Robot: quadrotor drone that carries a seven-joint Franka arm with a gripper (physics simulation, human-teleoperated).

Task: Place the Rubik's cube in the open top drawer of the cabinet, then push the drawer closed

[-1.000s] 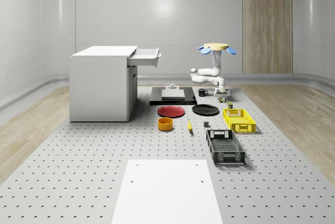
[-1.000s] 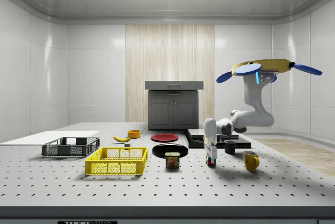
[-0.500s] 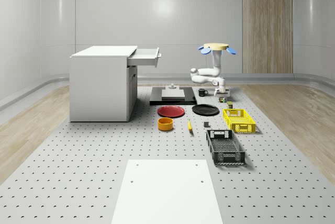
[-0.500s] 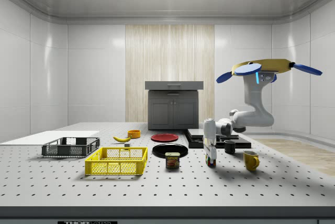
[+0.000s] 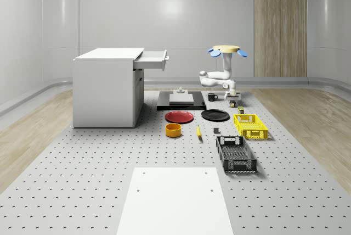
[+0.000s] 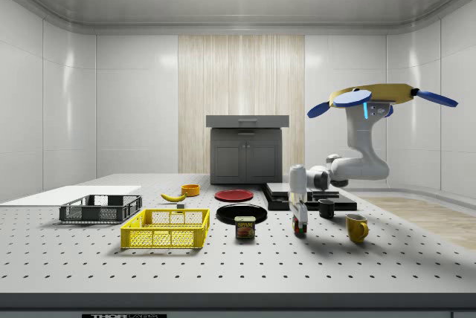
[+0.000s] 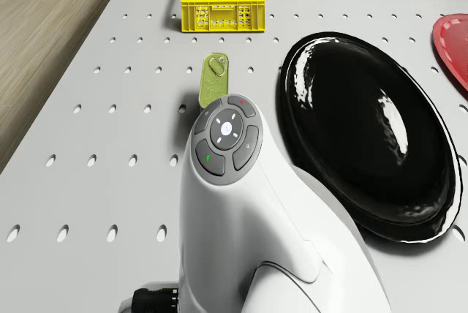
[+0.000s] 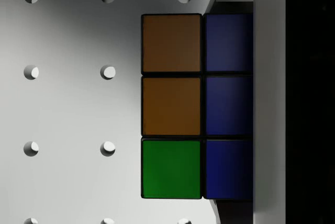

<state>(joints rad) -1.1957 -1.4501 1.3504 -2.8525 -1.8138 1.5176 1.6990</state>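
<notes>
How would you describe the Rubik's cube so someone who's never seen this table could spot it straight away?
Start at the hovering drone with blue rotors and follow its white arm down to the pincer near the perforated grey table. The small multicoloured Rubik's cube sits there, between the tin can and yellow mug, and is the lone chequered block.

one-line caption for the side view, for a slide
Hovering drone lowers its gripper onto the multicoloured Rubik's cube on the grey perforated table.

The Rubik's cube [image 8: 196, 106] shows two orange tiles above a green one, beside a column of dark blue tiles, all edged in black. The table [image 5: 82, 169] is pale grey with a regular grid of small dark holes. On it stand a yellow lattice crate [image 5: 250, 126], a black crate [image 5: 236, 154], a glossy black plate [image 7: 373, 137], a red plate [image 5: 180, 116] and an orange-yellow bowl [image 5: 173, 130].
</notes>
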